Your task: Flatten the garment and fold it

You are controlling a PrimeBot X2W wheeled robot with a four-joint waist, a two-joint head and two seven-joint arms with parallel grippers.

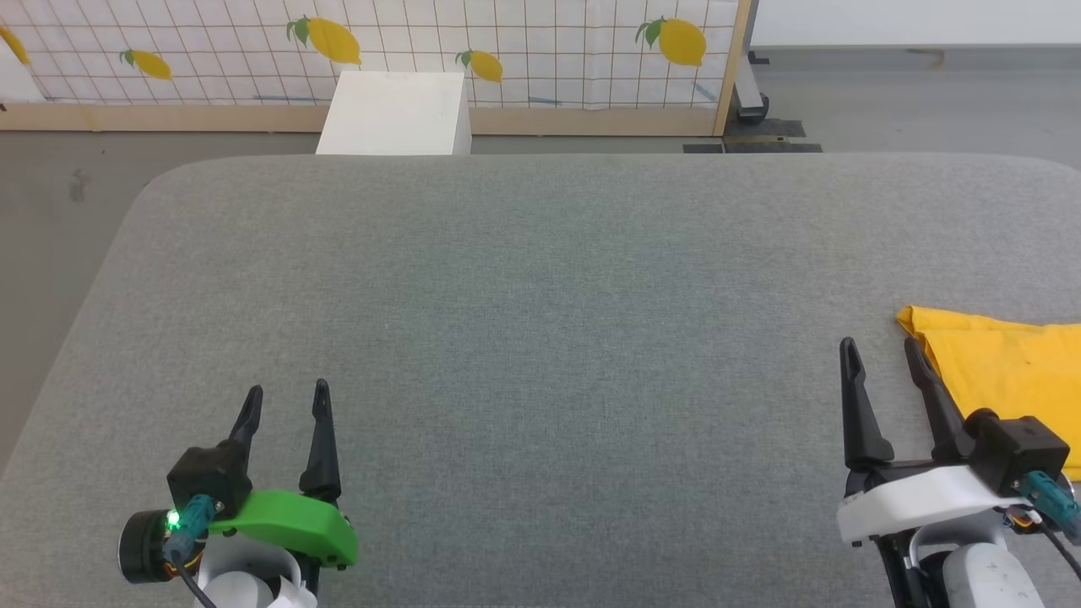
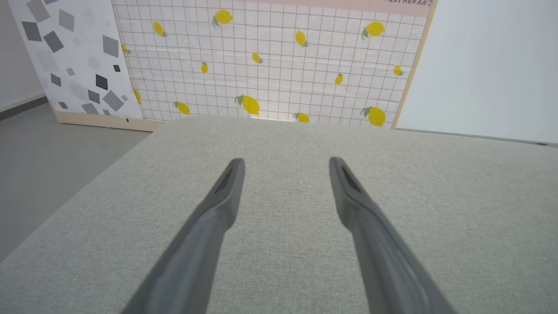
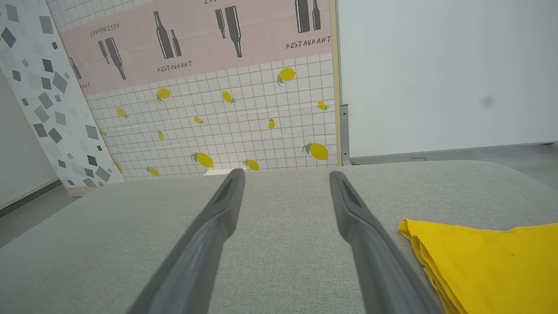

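One mustard-yellow T-shirt (image 1: 1009,371) is lying folded at three o'clock in the head view. Two grippers are showing there, the left gripper (image 1: 287,390) at eight o'clock and the right gripper (image 1: 880,344) at four o'clock. Each is holding two dark fingers (image 1: 322,439) spread apart, four in all. One grey padded table (image 1: 540,279) is lying under them. One white box (image 1: 397,114) is standing at eleven o'clock. One lemon-print panel (image 1: 540,93) is standing behind it, showing five lemons (image 1: 334,40). One panel of grey squares (image 2: 69,61) is leaning at ten o'clock in the left wrist view.
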